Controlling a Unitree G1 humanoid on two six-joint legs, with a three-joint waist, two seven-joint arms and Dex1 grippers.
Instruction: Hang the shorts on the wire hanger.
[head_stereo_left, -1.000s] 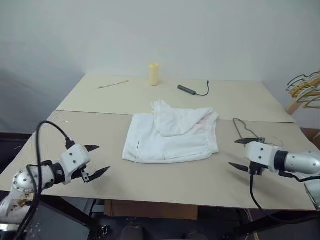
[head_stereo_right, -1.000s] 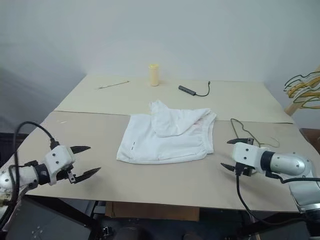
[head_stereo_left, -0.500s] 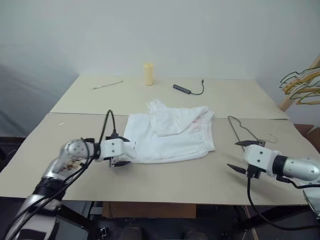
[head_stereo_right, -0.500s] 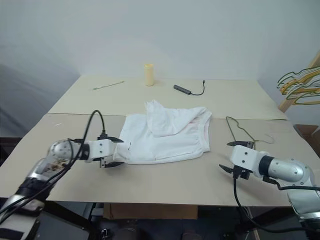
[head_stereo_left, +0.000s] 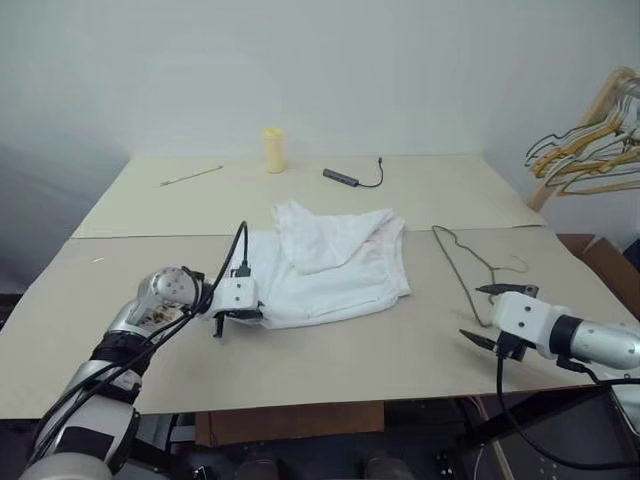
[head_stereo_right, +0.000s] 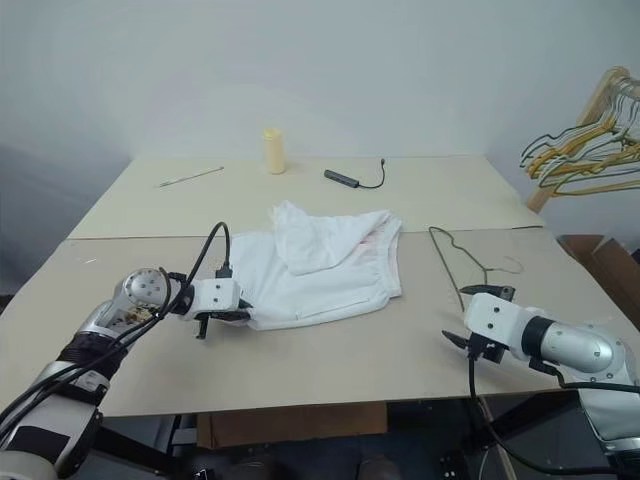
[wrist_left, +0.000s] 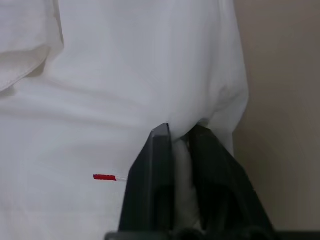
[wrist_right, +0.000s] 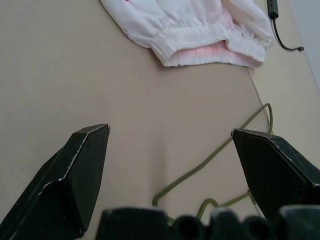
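The white shorts (head_stereo_left: 330, 262) lie crumpled in the middle of the table, one leg folded over, with a pink tint at the gathered waistband (wrist_right: 195, 39). My left gripper (head_stereo_left: 250, 314) is at their near left hem corner and is shut on a pinch of the white fabric (wrist_left: 180, 131). The thin dark wire hanger (head_stereo_left: 468, 268) lies flat on the table to the right of the shorts. My right gripper (head_stereo_left: 473, 312) stands open just above the table at the hanger's near end, its fingers (wrist_right: 75, 175) wide apart with nothing between them.
A yellow cylinder (head_stereo_left: 272, 150), a thin stick (head_stereo_left: 191, 176) and a black adapter with its cable (head_stereo_left: 345, 178) lie at the far side of the table. A bunch of yellow, green and grey hangers (head_stereo_left: 585, 155) hangs off a wooden stand at the far right.
My left arm reached forward and right to the shorts' corner, and its gripper went from open to shut on the fabric. The view swung to the right. The right gripper moved a little to the right over the table.
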